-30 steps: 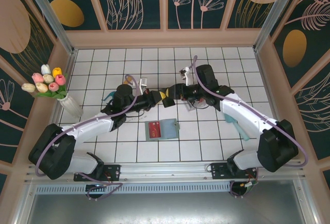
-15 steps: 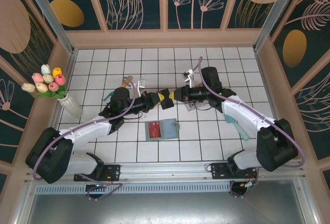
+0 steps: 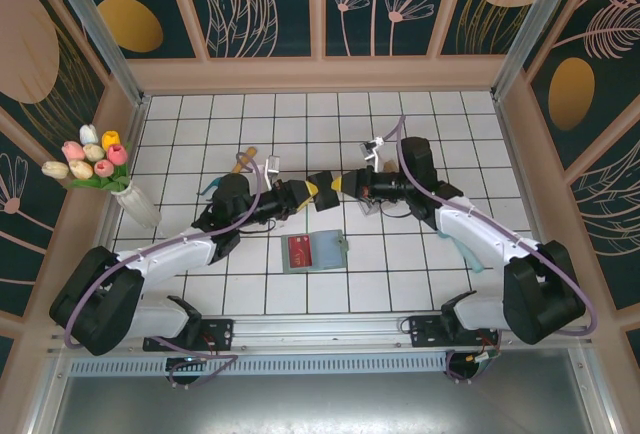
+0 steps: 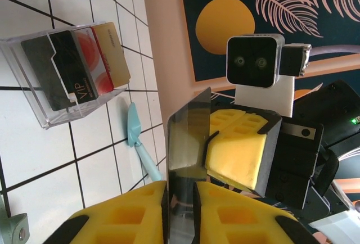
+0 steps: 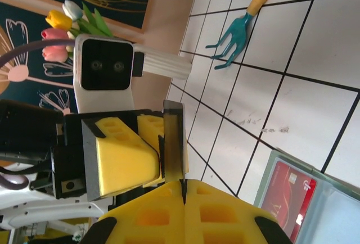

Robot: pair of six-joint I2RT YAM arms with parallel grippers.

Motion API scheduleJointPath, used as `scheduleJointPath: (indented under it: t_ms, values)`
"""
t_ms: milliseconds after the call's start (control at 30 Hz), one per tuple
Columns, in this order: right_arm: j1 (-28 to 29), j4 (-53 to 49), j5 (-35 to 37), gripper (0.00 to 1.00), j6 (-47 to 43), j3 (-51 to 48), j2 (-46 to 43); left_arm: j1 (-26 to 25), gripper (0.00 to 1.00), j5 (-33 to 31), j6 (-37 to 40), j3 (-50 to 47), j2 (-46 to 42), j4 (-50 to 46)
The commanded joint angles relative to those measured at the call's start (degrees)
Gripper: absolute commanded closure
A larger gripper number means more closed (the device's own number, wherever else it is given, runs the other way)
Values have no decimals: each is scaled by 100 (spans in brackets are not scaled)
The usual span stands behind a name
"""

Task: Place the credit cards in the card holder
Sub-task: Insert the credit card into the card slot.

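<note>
1. Two claws are met nose to nose above the white tiled surface (image 3: 200, 124). One dark credit card (image 4: 188, 137) is shared between them in the air, just beyond the card holder (image 3: 325, 251).
2. On the left claw (image 4: 180, 190), the yellow pads are parted a little around the card's lower edge, so little hold is judged to come from that side.
3. On the right claw (image 5: 184, 190), the pads are pressed shut on the card's edge alone.
4. A slip could be caused by that narrow edge grip. The card might swing or drop flat onto the tiles, where it would be hard to lift again.
5. A knock could be caused by how close the two claws are. If either is drawn away crookedly, the card might be twisted loose.
6. From left to right, these other things are seen:
   - a vase of tulips (image 3: 135, 204)
   - a teal hand rake (image 5: 233, 39)
   - the open sage-green holder, with a red card (image 5: 289, 190) already lying in it
   - a clear tray (image 4: 34, 114) holding more credit cards (image 4: 73, 64)
   - a teal trowel (image 4: 138, 137)
7. Nothing is seen lying between the claws and the holder. The red card takes up part of the holder's left side.
</note>
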Motion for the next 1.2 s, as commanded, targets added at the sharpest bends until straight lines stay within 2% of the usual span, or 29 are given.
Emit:
scheduleJointPath:
  t_ms: [0,267,367,567,633,800,933,1167]
  values:
    - [-36,527,247,99,382,-148,-155,-3,83,107,-37,-33,-74,450]
    - [-39,344,428,97,351,-188,-137,-2,94,32,-26,-69,-74,425]
    - [-38,-98,503,82,53,-89,-128,-4,97,9,47,-45,-123,211]
    - [-1,-1806,2211,67,-964,-85,-260,-15,98,-508,1030,-39,-561,-1897]
    - [58,-1727,2275,66,-971,-401,-269,-14,99,-720,1145,-332,-758,-2263]
    - [249,-1173,2231,66,-716,-1162,-196,-173,100,-1126,1204,-1012,-1108,-2467]
    - [483,-870,2272,66,-631,-1406,30,-357,100,-1223,1023,-1320,-1057,-2139]
    - [683,-698,2403,66,-631,-1413,505,-507,100,-1243,960,-1289,-576,-1714]
